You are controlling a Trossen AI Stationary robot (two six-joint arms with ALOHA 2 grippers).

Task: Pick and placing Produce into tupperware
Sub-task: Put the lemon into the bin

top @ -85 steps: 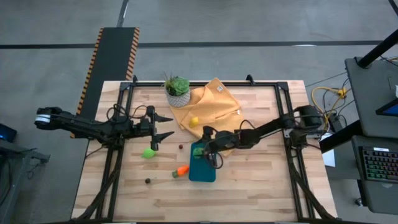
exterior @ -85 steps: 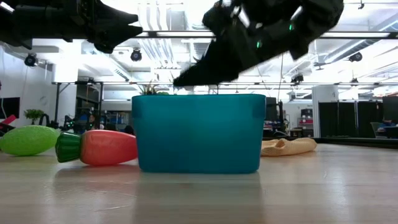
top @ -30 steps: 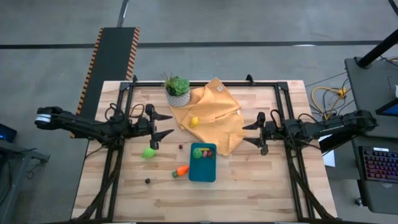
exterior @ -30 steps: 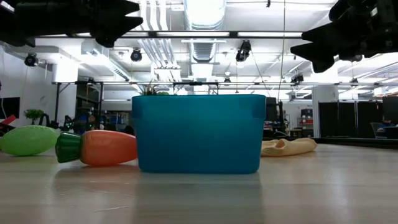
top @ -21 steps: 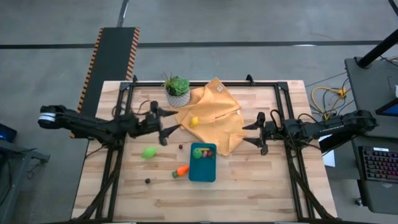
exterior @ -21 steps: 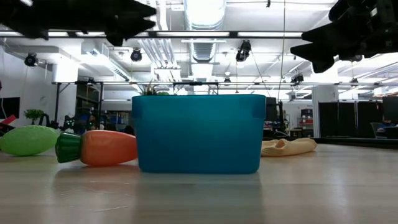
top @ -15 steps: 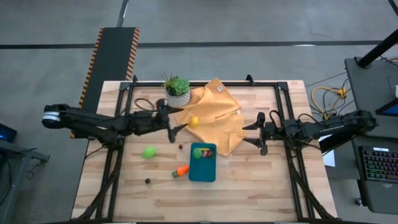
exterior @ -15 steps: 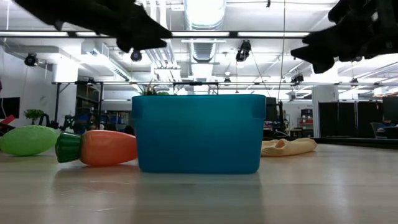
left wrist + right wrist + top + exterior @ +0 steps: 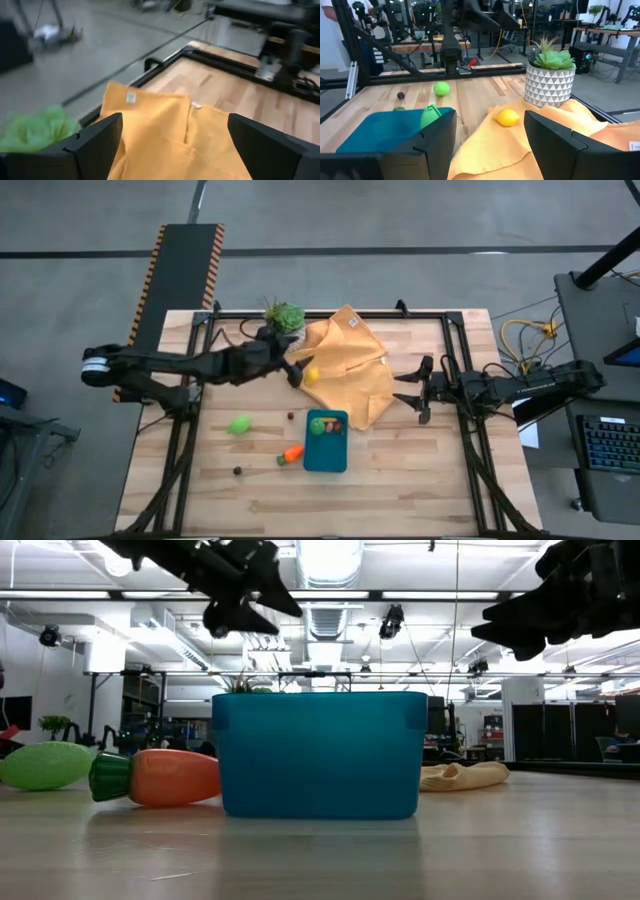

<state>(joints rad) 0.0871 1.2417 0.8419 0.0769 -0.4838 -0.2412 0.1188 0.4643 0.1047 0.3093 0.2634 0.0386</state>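
The teal tupperware [image 9: 326, 442] stands on the table near its middle and holds a green and a red piece [image 9: 319, 425]. An orange carrot [image 9: 291, 453] lies against its left side, and a lime-green piece [image 9: 239, 424] lies farther left. Two small dark pieces [image 9: 291, 416] [image 9: 237, 471] sit on the wood. A yellow lemon [image 9: 311, 375] rests on the mustard cloth [image 9: 350, 365]. My left gripper [image 9: 293, 370] hangs open just left of the lemon, over the cloth's edge [image 9: 150, 130]. My right gripper [image 9: 402, 390] is open, in the air right of the cloth.
A leafy plant in a white pot [image 9: 285, 320] stands at the far side, right beside my left gripper. The cloth spreads between both grippers, its near corner by the tupperware. Bare wood lies toward the near edge and the right. A black frame [image 9: 330, 312] rims the table.
My left gripper has moved from above the lime-green piece toward the table's right and far edge, turning as it went, and now hangs by the lemon and the plant. It stays open. My right gripper has moved from over the tupperware to the right of the cloth. No produce has moved.
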